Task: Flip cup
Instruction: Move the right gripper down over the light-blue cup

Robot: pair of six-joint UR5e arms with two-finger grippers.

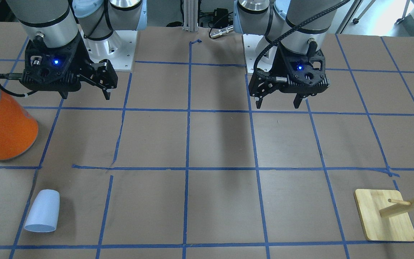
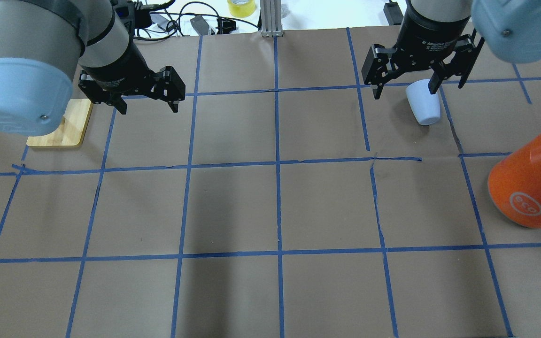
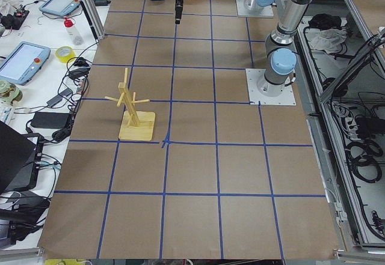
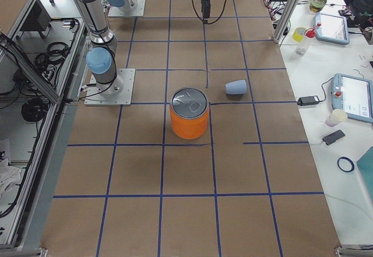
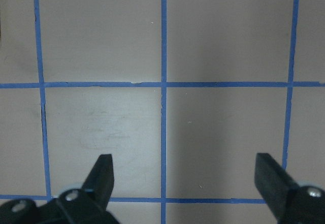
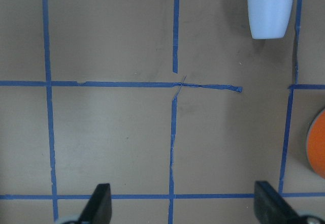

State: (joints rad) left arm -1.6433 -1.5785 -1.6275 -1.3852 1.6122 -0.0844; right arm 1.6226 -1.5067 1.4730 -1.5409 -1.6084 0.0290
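Observation:
The pale blue-white cup [image 1: 42,211] lies on its side on the brown table, its mouth facing away from the robot. It also shows in the overhead view [image 2: 424,107], the right side view [image 4: 236,87] and at the top of the right wrist view [image 6: 269,8]. My right gripper [image 1: 86,95] [image 2: 418,91] [image 6: 182,193] is open and empty. It hovers above the table on the robot's side of the cup, apart from it. My left gripper [image 1: 277,104] [image 2: 148,108] [image 5: 184,168] is open and empty over bare table.
A large orange can [image 1: 4,126] [image 2: 529,183] with a silver top stands on the robot's right side, between the right arm's base and the cup. A wooden peg rack [image 1: 383,216] [image 3: 133,106] stands at the far left. Blue tape lines grid the table.

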